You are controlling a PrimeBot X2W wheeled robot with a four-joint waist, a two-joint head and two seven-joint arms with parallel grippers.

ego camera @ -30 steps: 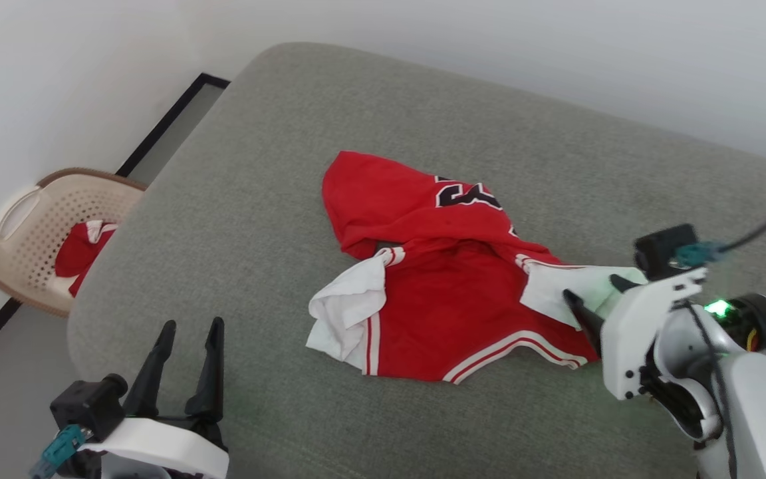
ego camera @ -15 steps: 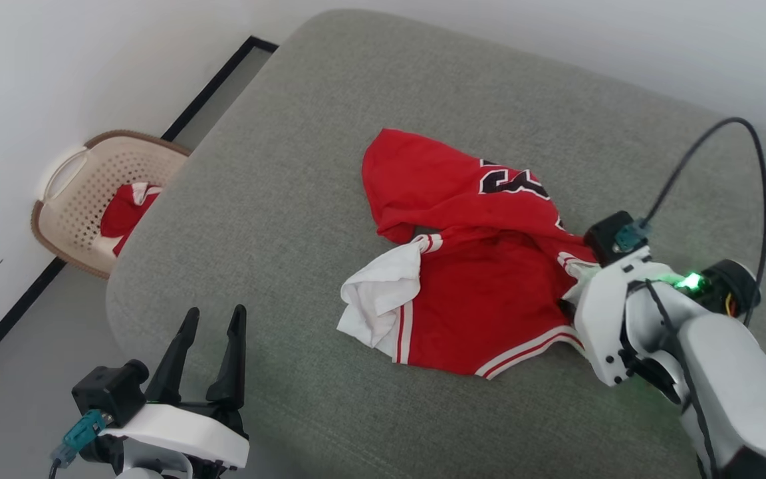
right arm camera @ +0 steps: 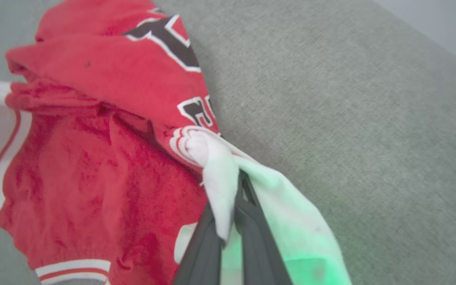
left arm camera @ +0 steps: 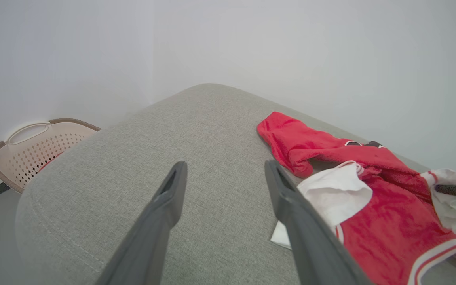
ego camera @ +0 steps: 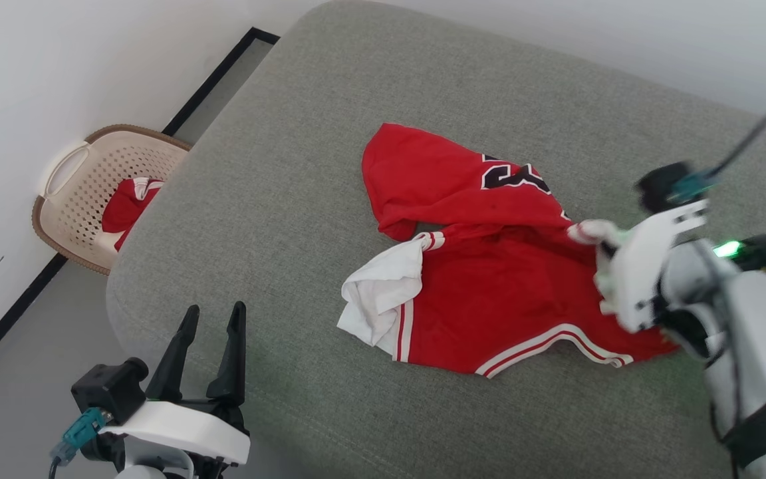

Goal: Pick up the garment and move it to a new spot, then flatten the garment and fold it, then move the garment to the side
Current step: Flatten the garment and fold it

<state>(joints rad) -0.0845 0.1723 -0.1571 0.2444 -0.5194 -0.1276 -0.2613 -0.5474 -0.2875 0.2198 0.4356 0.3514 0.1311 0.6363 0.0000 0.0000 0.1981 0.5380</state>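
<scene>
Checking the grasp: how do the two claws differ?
The left claw is open and empty; the right claw is shut on the white sleeve of the jersey. The left claw is apart from the jersey; the right claw is at its edge. Both have dark fingers.

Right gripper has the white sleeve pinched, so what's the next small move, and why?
Probably pull the right gripper to the right a little. Its fingers are shut on the white sleeve of the garment, while the rest lies crumpled on the grey cushion, so a small pull would start to draw it out.
</scene>
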